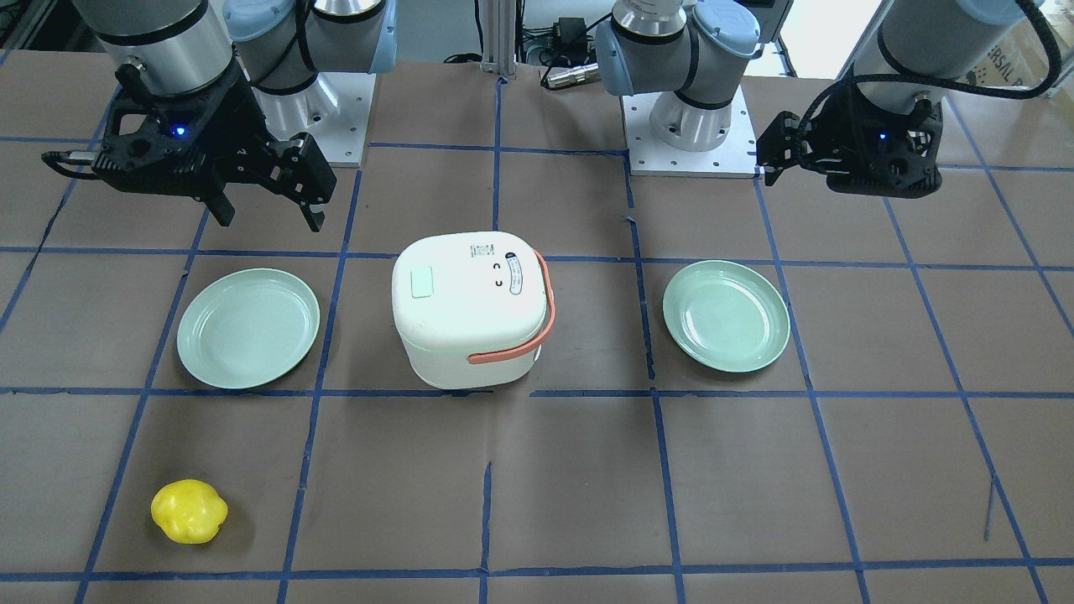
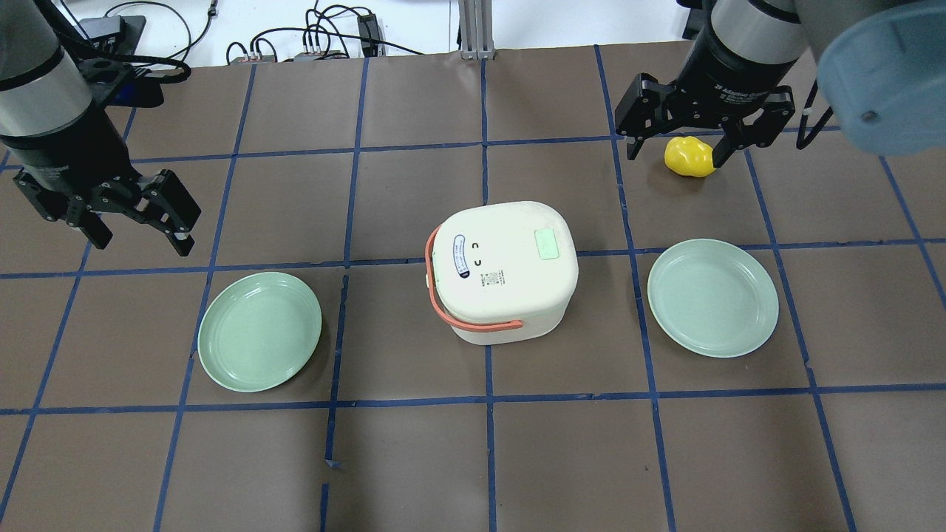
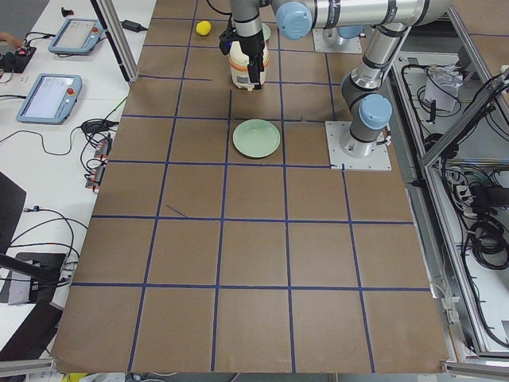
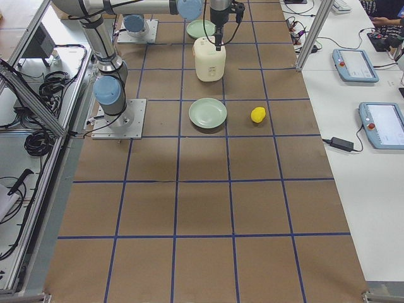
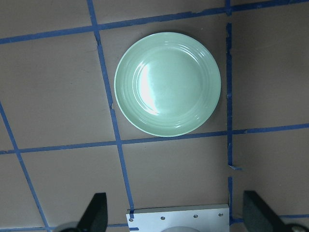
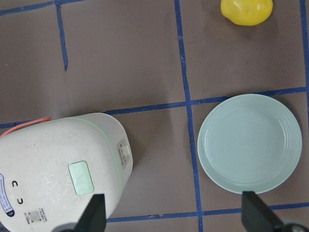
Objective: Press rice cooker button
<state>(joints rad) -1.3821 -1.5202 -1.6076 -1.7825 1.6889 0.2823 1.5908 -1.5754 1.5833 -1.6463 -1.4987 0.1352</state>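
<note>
The white rice cooker [image 1: 470,310] with a coral handle stands at the table's middle, and it also shows in the overhead view [image 2: 502,273]. Its pale green button [image 1: 420,282] sits on the lid, also seen from overhead [image 2: 547,243] and in the right wrist view [image 6: 80,178]. My right gripper [image 1: 268,214] hangs open and empty, high above the table, off to the cooker's right. My left gripper [image 2: 140,240] is open and empty, high at the left side [image 1: 768,164], well away from the cooker.
A green plate [image 2: 259,331] lies left of the cooker and another green plate [image 2: 712,297] lies right of it. A yellow fruit-like object [image 2: 689,157] lies on the table forward of my right gripper. Blue tape lines grid the brown table.
</note>
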